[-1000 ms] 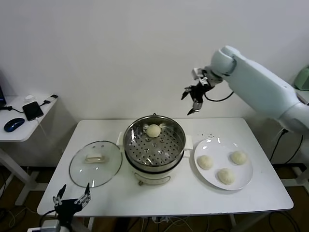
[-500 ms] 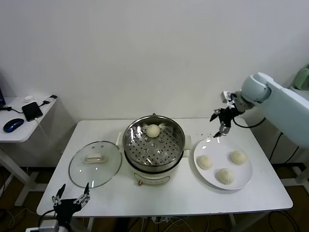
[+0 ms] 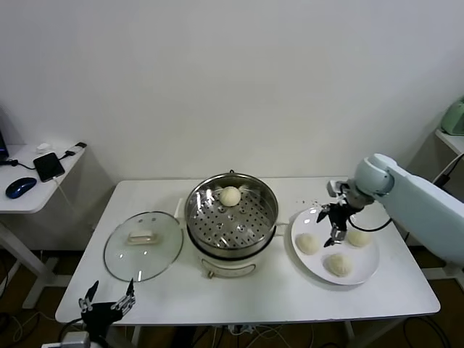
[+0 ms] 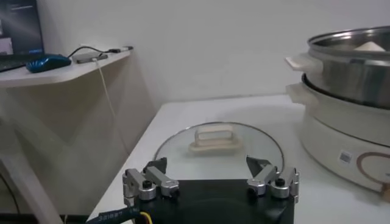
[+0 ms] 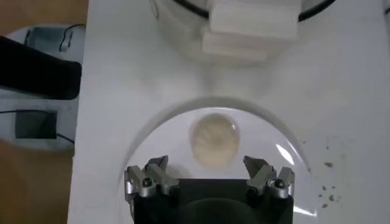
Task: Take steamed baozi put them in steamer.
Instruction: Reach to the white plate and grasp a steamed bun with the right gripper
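The steamer [image 3: 232, 221] stands mid-table with one steamed baozi [image 3: 230, 196] on the far side of its perforated tray. Three more baozi [image 3: 307, 243] [image 3: 357, 237] [image 3: 338, 264] lie on a white plate [image 3: 313, 265] to the right. My right gripper [image 3: 332, 226] hangs open just over the plate, between the buns. In the right wrist view its open fingers [image 5: 206, 164] straddle one baozi [image 5: 214, 140] from above without touching it. My left gripper [image 3: 109, 301] waits open above the table's front left edge; the left wrist view shows it [image 4: 206, 164] empty.
A round glass lid [image 3: 143, 245] with a cream handle lies flat left of the steamer, also seen as the lid [image 4: 216, 146] in front of my left gripper. A side table [image 3: 36, 190] with a phone and mouse stands at the far left.
My right arm has swung down and to the right, from high behind the steamer to just over the plate. The left gripper has barely shifted.
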Controlling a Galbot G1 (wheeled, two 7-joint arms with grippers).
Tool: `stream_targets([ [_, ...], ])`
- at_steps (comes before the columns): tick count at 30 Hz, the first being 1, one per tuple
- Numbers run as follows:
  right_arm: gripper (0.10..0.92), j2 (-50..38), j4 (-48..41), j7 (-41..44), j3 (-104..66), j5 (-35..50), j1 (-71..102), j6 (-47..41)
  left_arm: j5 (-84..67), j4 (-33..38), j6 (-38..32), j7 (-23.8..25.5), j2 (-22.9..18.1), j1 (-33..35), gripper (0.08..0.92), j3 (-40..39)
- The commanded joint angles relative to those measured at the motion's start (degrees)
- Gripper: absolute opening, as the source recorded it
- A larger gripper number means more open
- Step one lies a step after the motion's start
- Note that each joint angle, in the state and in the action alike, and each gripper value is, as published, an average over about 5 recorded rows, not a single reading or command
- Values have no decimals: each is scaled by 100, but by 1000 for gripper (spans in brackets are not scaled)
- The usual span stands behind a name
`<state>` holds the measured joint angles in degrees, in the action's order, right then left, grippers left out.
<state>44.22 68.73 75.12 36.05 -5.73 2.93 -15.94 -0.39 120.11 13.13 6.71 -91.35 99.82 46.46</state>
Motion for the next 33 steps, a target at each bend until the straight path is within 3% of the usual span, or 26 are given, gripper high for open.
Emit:
stream_targets([
  [1, 823, 384, -393, -53, -132, -348, 287, 162, 70, -36, 11, 0, -8, 10, 823, -17],
  [33, 823, 1087, -1359, -197, -295, -884, 367, 569, 128, -127, 17, 15, -32, -39, 823, -15],
])
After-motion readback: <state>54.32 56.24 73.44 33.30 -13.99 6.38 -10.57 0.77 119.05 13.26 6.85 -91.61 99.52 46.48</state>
